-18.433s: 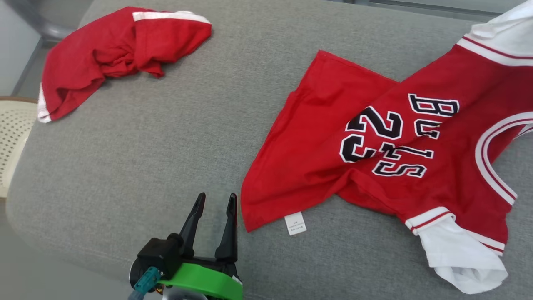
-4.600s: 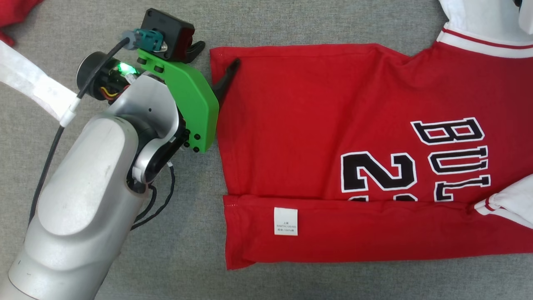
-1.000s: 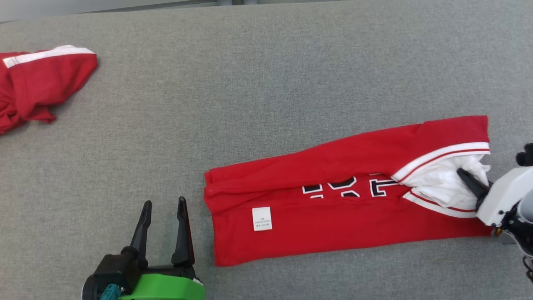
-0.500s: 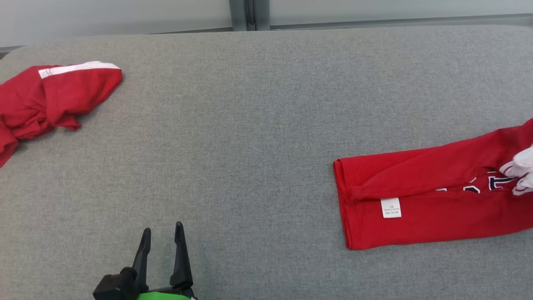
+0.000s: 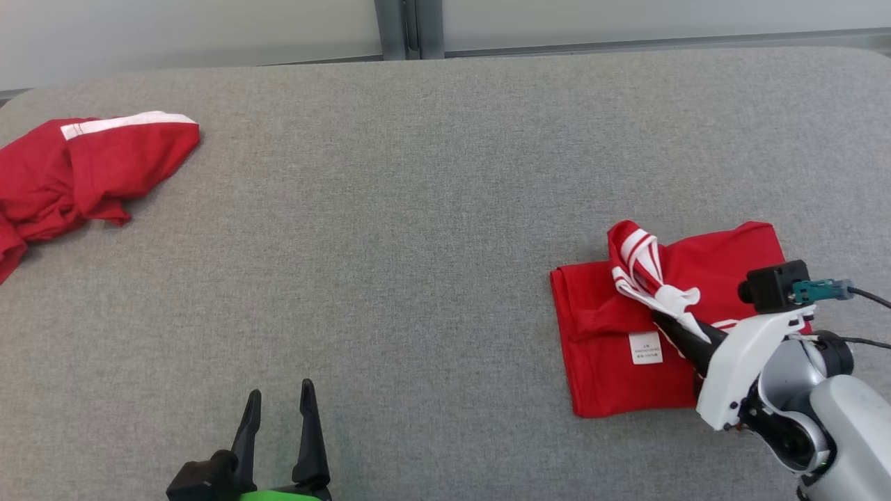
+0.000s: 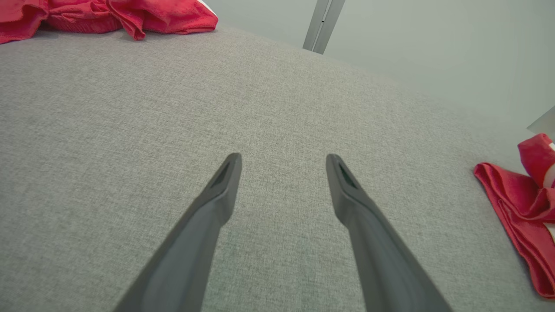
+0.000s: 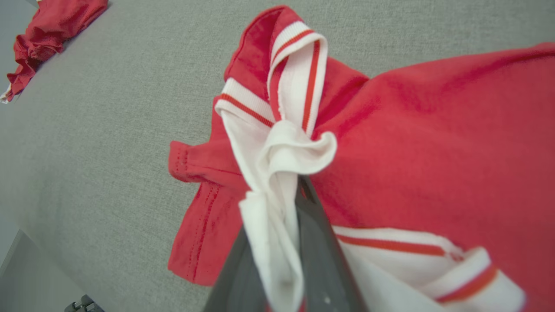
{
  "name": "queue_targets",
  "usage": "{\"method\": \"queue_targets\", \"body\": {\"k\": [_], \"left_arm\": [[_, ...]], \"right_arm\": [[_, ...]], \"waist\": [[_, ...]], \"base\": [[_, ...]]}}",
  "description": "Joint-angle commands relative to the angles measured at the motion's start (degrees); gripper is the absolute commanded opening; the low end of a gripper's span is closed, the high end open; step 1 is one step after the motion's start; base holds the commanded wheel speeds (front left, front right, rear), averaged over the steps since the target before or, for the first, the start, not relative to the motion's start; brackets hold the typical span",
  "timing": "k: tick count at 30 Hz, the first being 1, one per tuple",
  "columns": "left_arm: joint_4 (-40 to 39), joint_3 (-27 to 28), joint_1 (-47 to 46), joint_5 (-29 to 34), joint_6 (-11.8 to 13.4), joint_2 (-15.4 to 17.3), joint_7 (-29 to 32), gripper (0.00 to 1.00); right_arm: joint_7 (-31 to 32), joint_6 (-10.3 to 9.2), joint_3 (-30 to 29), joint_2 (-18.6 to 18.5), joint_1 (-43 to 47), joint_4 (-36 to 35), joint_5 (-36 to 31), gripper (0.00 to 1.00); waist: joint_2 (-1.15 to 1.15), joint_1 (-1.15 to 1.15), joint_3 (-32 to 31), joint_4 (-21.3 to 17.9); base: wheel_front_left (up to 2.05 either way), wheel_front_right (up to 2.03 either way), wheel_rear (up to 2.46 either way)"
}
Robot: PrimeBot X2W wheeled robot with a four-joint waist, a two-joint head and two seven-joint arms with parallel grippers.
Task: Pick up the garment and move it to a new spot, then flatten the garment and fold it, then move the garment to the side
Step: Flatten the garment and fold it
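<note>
The garment (image 5: pixel 724 261), a red jersey with white trim, lies doubled over at the right of the grey surface, its white label (image 5: pixel 645 347) facing up. My right gripper (image 5: pixel 660 319) is shut on a bunch of its white and red-striped fabric and holds it just above the lower layer. In the right wrist view the white fabric (image 7: pixel 277 173) sticks up from between the right gripper's (image 7: pixel 297 186) closed fingers, with the garment's red cloth (image 7: pixel 433 151) beneath. My left gripper (image 5: pixel 278 407) stands open and empty at the lower left, well away from the garment (image 6: pixel 520 203).
A second, crumpled red garment (image 5: pixel 83 167) with a white stripe lies at the far left. The grey padded surface (image 5: pixel 390 243) ends at a pale wall with a metal post (image 5: pixel 407 28) behind it.
My right gripper has carried the jersey's right end over to the left, doubling the long strip into a shorter stack. The left gripper has stayed where it was.
</note>
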Motion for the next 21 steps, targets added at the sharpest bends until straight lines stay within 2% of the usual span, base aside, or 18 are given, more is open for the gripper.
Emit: {"method": "queue_targets", "body": {"k": [1,9,10,11,15,17,21], "left_arm": [[0.26,0.05,-0.09,0.46,0.0,0.16,-0.15,1.0],[0.96,-0.22,0.6,0.55,0.21,0.16,-0.16,1.0],[0.97,-0.3,0.55,0.49,0.26,0.16,-0.16,1.0],[0.99,-0.44,0.42,0.4,0.35,0.16,-0.16,1.0],[1.17,-0.48,0.27,0.1,0.43,0.16,-0.16,1.0],[1.23,-0.24,0.64,0.14,0.48,0.15,-0.16,1.0],[1.53,0.45,2.27,0.8,0.09,0.16,-0.16,1.0]], "right_arm": [[-1.12,0.0,-0.36,1.59,-1.12,1.11,-1.27,0.0],[-1.97,0.01,-3.21,10.03,-2.97,5.92,-5.99,0.0],[-2.01,0.01,-3.67,10.84,-3.06,6.15,-6.25,0.29],[-1.88,0.01,-4.04,11.94,-3.02,6.37,-6.61,1.0],[-2.15,0.01,-4.41,15.46,-1.85,4.94,-6.55,1.0],[-2.71,0.01,-4.48,17.47,-0.79,2.92,-4.34,1.0],[-4.91,0.0,-4.39,19.24,2.3,-3.66,-0.18,1.0]], "waist": [[0.0,0.0,-0.05,0.03],[0.0,0.0,-0.2,-0.12],[0.0,0.0,-0.19,-0.15],[0.0,0.0,-0.23,-0.17],[0.0,0.0,-0.63,-0.41],[0.0,0.0,-1.0,-0.75],[0.0,0.0,-2.72,-1.66]], "base": [[0.0,0.0,0.0],[0.0,0.0,0.0],[0.0,0.0,0.0],[0.0,0.0,0.0],[0.0,0.0,0.0],[0.0,0.0,0.0],[0.0,0.0,0.0]]}}
